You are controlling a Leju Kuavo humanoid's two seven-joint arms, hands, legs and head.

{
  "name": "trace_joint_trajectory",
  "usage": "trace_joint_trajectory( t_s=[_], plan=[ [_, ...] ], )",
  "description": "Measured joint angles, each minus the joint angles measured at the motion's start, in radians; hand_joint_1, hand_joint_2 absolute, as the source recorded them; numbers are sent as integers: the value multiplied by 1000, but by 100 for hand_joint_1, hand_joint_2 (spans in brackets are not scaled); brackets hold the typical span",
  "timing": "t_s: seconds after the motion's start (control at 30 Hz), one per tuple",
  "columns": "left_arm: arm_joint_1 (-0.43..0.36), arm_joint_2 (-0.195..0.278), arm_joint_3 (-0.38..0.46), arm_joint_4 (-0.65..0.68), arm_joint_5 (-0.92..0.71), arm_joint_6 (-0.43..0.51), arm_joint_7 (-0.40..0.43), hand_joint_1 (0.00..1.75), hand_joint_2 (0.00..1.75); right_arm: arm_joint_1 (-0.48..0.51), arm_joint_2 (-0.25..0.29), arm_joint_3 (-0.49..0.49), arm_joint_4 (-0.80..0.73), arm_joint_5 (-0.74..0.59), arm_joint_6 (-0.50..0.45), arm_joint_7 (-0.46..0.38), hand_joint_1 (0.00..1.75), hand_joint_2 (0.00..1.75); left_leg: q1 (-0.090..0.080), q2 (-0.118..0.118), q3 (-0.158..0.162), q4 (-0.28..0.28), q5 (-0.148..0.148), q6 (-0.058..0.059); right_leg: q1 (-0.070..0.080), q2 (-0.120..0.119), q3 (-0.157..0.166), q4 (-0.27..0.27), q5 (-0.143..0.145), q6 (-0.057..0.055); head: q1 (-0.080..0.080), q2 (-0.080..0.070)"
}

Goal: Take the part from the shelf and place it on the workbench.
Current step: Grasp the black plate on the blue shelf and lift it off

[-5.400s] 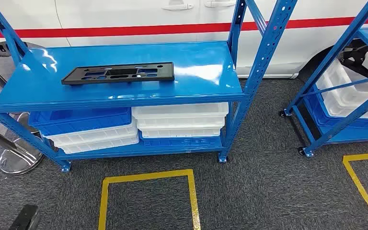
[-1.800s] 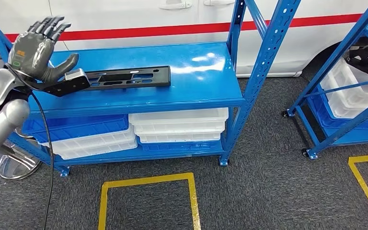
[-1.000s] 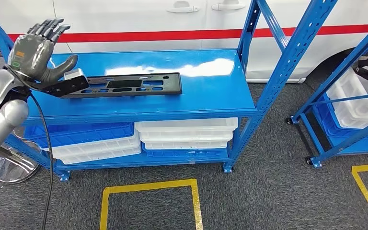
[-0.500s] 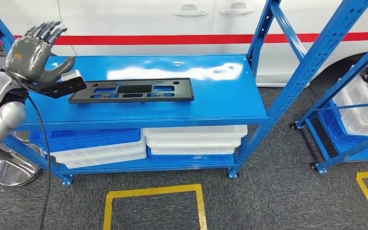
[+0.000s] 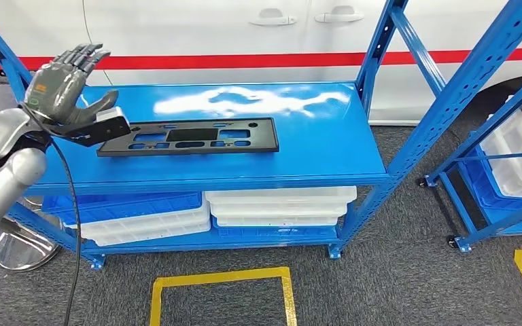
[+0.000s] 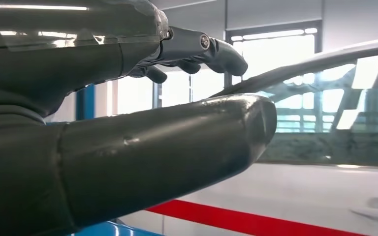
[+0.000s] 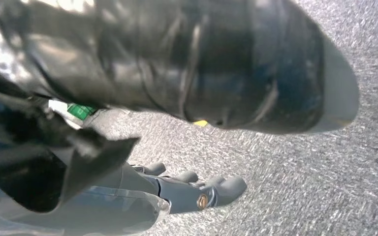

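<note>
One part (image 5: 187, 136), flat black plate w/ cut-outs, lay lengthwise on top deck of blue shelf (image 5: 312, 146), toward deck's left half, nearer front edge than back. Nothing gripped it.

Left hand (image 5: 64, 88) was raised at shelf's left end, above and just beside part's left end. Palm down, fingers spread and straight, thumb out to the side; held nothing. Grey-white wrist cam block (image 5: 112, 122) under the hand overlapped part's left tip in head view; contact w/ part couldn't be judged. Silver left arm (image 5: 0, 176) came up from lower left, black cable (image 5: 73, 224) hanging off it.

Left wrist view: thumb (image 6: 167, 147) big in foreground, fingers (image 6: 211, 49) extended beyond it, gap between them wide, nothing in it. White car w/ red stripe behind.

Right hand (image 7: 187, 189) hung low over grey carpet (image 7: 285, 162) in right wrist view. Fingers extended side by side, nothing in them; thumb not clearly made out.

Lower deck of shelf: stacked white trays (image 5: 279, 204) at right, blue tray (image 5: 122, 202) atop white ones at left. White car (image 5: 211, 30) w/ red stripe (image 5: 245, 60) right behind shelf. Second blue rack (image 5: 503, 136) to the right, w/ white and blue trays on it. Yellow tape square (image 5: 221, 299) on carpet in front of shelf. Chrome post base (image 5: 24, 248) at lower left, beside shelf leg.
</note>
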Motion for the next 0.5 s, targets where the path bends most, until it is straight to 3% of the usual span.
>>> trace_joint_trajectory(
  t_s=[0.07, 0.13, 0.17, 0.2, 0.27, 0.33, 0.37, 0.5],
  plan=[
    [8, -22, -4, -1, -2, -4, -2, 0, 0, -5, 2, 0, 0, 0, 1, 0, 0, 0, 5, 2, -37, 82, -40, -12, -6, -2, 18, -17, 0, -1, 0, 0],
    [27, -51, -12, -2, -7, -6, 0, 0, 0, -13, 6, 3, 0, 0, 1, 0, 0, 0, 12, 3, -112, 211, -84, -23, -9, -2, 28, -18, -7, -1, 0, 0],
    [41, -69, -18, -2, -11, -6, 2, 0, 0, -17, 8, 6, 0, 0, 1, 1, 0, 0, 16, 3, -140, 252, -87, -27, -11, -2, 33, -17, -13, 0, 0, 0],
    [52, -85, -23, -4, -15, -5, 5, 0, 0, -20, 10, 10, 0, 0, 1, 1, 0, 0, 20, 4, -152, 254, -69, -31, -13, -2, 38, -15, -18, 3, 0, 0],
    [64, -114, -32, -12, -20, -2, 11, 0, 0, -28, 13, 19, 0, 0, -1, 2, 0, 0, 27, 6, -121, 151, 15, -36, -17, -1, 50, -7, -33, 13, 0, 0],
    [67, -135, -37, -26, -25, 1, 17, 0, 0, -41, 15, 29, 0, 0, -3, 1, 0, 0, 26, 8, -77, 42, 65, -33, -18, 2, 52, 6, -48, 26, 0, 0],
    [69, -144, -40, -37, -27, 1, 20, 0, 0, -47, 15, 35, 0, 0, -4, 0, 0, 0, 23, 8, -66, 17, 67, -27, -17, 4, 50, 11, -52, 33, 0, 0],
    [87, -185, -57, -91, -37, -16, 28, 0, 0, -72, 15, 56, 0, 0, -2, 10, 0, 0, 21, 1, -57, 2, 58, 5, -21, 3, 45, 21, -65, 54, 0, 0]
  ],
)
